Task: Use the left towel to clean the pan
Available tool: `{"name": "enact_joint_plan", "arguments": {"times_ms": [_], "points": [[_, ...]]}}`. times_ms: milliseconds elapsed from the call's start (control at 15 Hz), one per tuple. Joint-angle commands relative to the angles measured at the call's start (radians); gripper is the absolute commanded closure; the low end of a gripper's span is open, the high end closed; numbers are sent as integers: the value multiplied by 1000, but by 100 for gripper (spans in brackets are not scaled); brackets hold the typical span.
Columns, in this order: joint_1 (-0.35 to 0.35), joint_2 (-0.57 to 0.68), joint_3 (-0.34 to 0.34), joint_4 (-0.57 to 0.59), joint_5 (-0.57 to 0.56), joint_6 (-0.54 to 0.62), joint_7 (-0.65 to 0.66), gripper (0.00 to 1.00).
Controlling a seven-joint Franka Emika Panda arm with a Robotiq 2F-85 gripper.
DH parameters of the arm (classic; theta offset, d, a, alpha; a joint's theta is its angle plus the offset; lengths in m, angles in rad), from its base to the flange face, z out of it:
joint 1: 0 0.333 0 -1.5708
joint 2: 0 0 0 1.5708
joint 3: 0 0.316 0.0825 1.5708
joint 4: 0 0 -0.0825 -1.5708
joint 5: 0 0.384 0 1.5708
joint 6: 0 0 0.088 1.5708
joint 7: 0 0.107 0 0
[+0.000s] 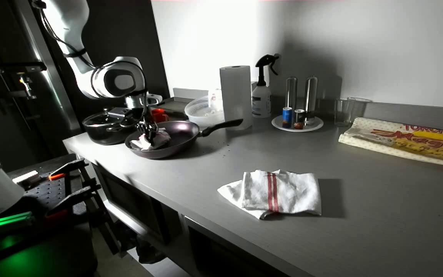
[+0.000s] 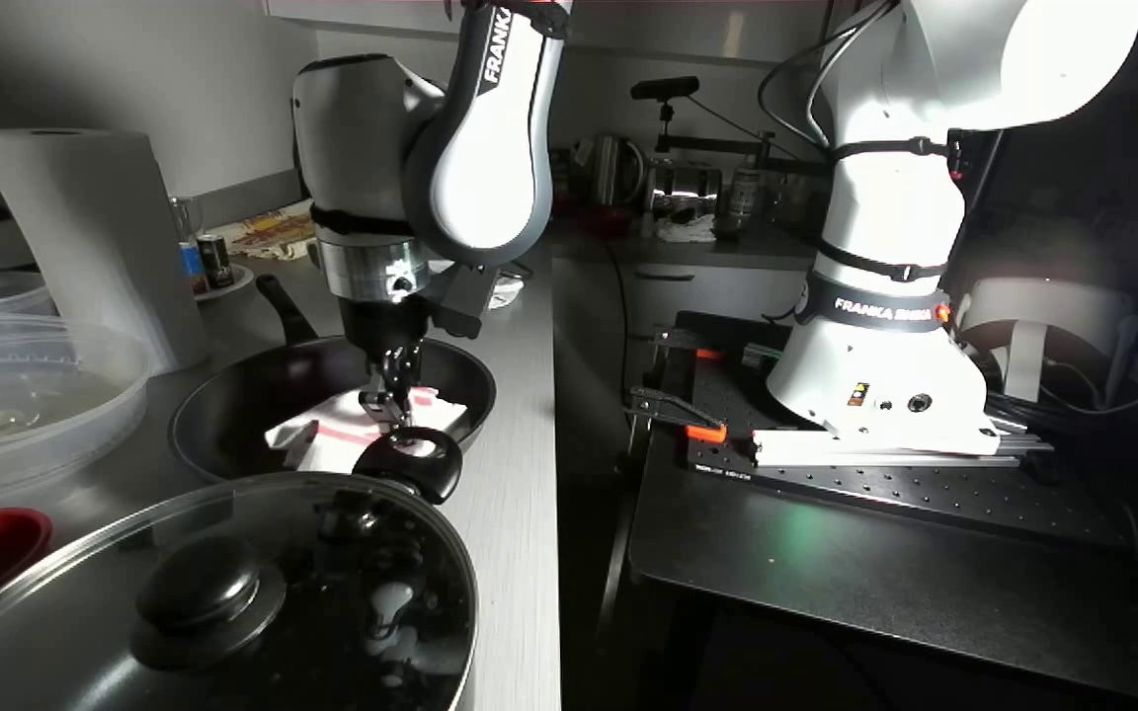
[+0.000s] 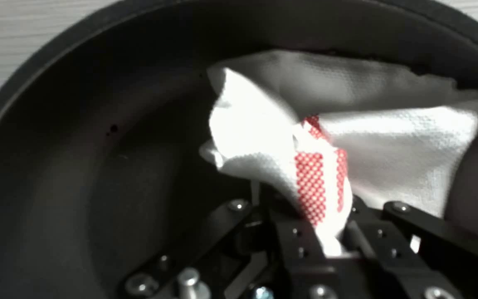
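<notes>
A dark frying pan (image 1: 185, 134) stands on the counter, and it also shows in an exterior view (image 2: 233, 400) and the wrist view (image 3: 56, 174). A white towel with red stripes lies crumpled inside it, seen in both exterior views (image 1: 141, 144) (image 2: 327, 439) and the wrist view (image 3: 251, 120). My gripper (image 3: 320, 220) is shut on a bunched fold of this towel. It points down into the pan in both exterior views (image 1: 149, 135) (image 2: 393, 400). A second folded white towel with red stripes (image 1: 290, 192) lies on the counter, apart from the pan.
A lidded black pot (image 1: 108, 132) stands beside the pan, its lid (image 2: 332, 592) near the camera. A red cup (image 1: 160, 114), plastic bowl (image 1: 202, 115), paper roll (image 1: 237, 96) and spray bottle (image 1: 262, 98) stand behind. The pan handle (image 1: 223, 126) points toward the roll.
</notes>
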Motion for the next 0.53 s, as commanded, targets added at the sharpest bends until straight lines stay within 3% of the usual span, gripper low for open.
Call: {"name": "enact_joint_plan", "arguments": {"times_ms": [0, 200, 467], "points": [[12, 84, -12, 36, -47, 8, -16, 96], [-20, 77, -23, 31, -30, 18, -8, 96], [-113, 62, -23, 16, 23, 46, -12, 96]]}}
